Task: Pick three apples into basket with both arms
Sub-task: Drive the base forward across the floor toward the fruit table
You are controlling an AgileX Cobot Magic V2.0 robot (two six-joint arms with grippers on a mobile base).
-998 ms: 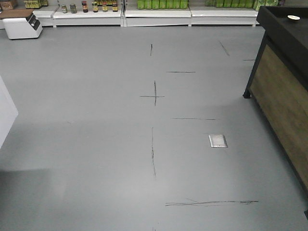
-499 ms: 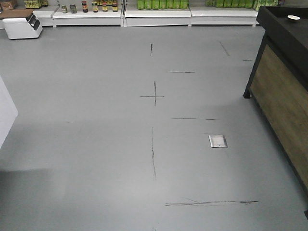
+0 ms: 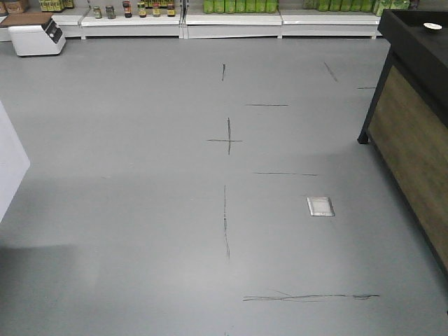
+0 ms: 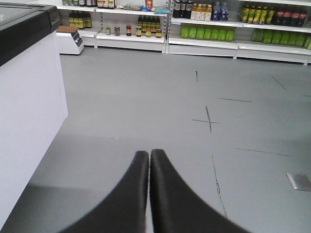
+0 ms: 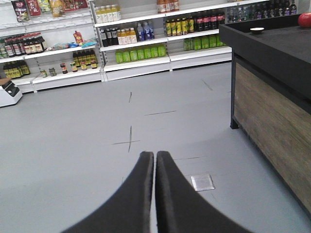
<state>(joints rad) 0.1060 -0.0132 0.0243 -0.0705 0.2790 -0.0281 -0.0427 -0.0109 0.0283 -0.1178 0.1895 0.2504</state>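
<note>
Looking out through the front camera, you had the grey floor [image 3: 126, 224] scored with thin dark lines. A drawn cross [image 3: 228, 140] sat near its middle, and a small metal floor plate [image 3: 320, 206] lay to the cross's lower right. Low white shelves [image 3: 231, 21] ran along the far wall, carrying green bottles [image 3: 238, 5] and a few jars [image 3: 126, 10]. A white boxy device [image 3: 38, 35] stood at their left end. A black-topped counter [image 3: 413, 140] with a wood side filled the right edge, with a little white dish [image 3: 432, 26] on top.

From the left wrist, your left gripper [image 4: 149, 153] had its two black fingers pressed together, tips touching, nothing between them. The cross lay ahead of the tips and off to the right. The floor plate sat further right, beside the frame edge. A white chest cabinet [image 4: 29, 107] with a dark lid stood close on the gripper's left, and stocked shelves lined the wall well ahead.

From the right wrist, your right gripper [image 5: 154, 154] was likewise closed flat, its fingers meeting along their length and holding nothing. The floor plate lay just right of the fingers, and the cross was ahead and slightly left. The counter rose to the right of the gripper. On its top, well ahead and at the very right edge, sat one red apple [image 5: 305, 19], partly cut off by the frame. The dish stood to the apple's left.
</note>
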